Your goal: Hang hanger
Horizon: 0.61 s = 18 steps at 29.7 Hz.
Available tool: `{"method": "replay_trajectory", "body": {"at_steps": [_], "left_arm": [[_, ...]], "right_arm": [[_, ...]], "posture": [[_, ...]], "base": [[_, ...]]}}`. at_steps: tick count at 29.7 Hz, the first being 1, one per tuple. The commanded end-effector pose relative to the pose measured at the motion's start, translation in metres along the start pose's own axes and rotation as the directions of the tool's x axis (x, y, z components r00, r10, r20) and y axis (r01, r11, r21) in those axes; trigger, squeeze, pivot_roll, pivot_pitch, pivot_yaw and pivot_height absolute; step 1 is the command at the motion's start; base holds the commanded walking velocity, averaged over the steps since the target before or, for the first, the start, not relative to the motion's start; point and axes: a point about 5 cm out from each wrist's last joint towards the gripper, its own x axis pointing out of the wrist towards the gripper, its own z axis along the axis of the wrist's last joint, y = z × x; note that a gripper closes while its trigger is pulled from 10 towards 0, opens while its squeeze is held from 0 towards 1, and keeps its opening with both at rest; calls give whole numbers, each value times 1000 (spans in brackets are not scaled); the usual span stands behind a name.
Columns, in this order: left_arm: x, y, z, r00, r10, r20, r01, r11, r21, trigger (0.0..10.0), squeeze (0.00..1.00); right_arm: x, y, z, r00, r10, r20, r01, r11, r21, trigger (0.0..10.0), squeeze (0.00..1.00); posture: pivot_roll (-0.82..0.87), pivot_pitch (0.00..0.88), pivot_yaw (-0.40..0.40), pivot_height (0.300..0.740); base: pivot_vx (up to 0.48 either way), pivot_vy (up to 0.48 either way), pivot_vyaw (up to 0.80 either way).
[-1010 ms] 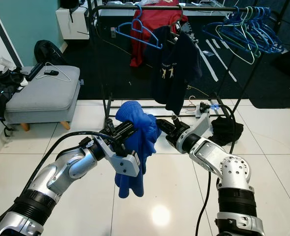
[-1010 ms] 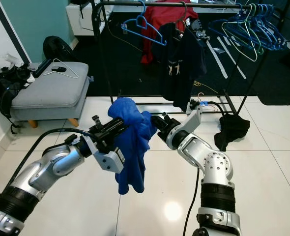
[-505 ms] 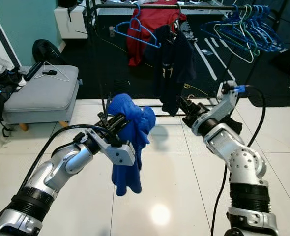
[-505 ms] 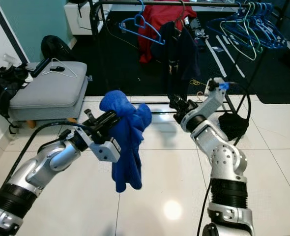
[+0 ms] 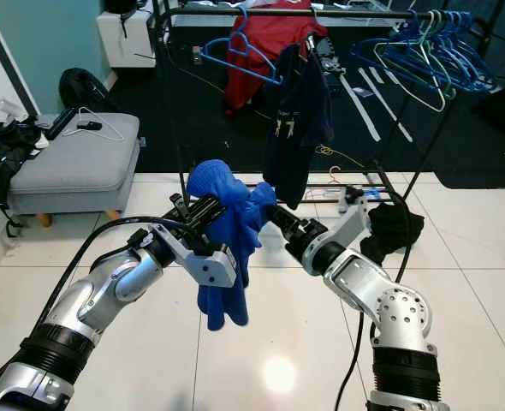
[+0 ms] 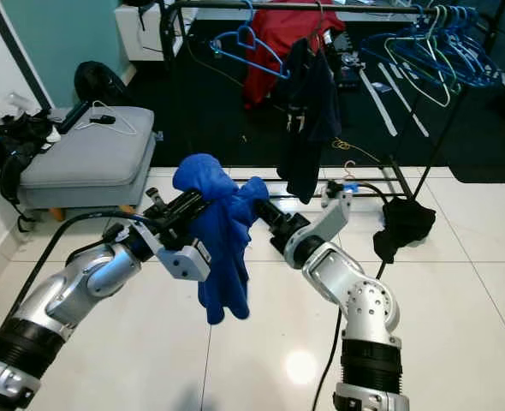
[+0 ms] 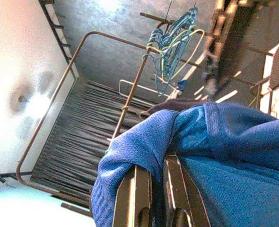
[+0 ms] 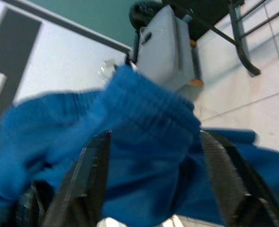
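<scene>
Hanging from the left gripper [image 5: 203, 211], clamped tight: blue garment [image 5: 227, 248]. Right gripper [image 8: 153, 137] spread around its edge. Clothes rack [image 5: 321, 12], grey ottoman [image 5: 73, 163] behind.

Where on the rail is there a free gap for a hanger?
Free: the rail stretch between the navy shirt and the blue hanger cluster. Left part: a lone blue hanger and shirt, spaced apart. Left gripper holds the blue garment.

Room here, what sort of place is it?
Probably a room in a home used for clothes: a clothes rack with hangers and shirts, a grey ottoman, tiled floor.
</scene>
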Motion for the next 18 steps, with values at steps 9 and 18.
{"method": "replay_trajectory", "body": {"at_steps": [9, 18], "left_arm": [[1, -6, 13, 997, -13, 71, 12, 1000, 8, 0, 0], [4, -7, 19, 994, -23, 105, 22, 1000, 17, 0, 0]], "right_arm": [[-1, 20, 11, 988, 157, 11, -157, 986, 60, 10000, 812], [7, 1, 3, 997, -1, -72, 7, 997, 83, 10000, 0]], "posture": [[-16, 146, 22, 740], [-14, 153, 25, 740]], "base": [[0, 0, 0], [0, 0, 0]]}}
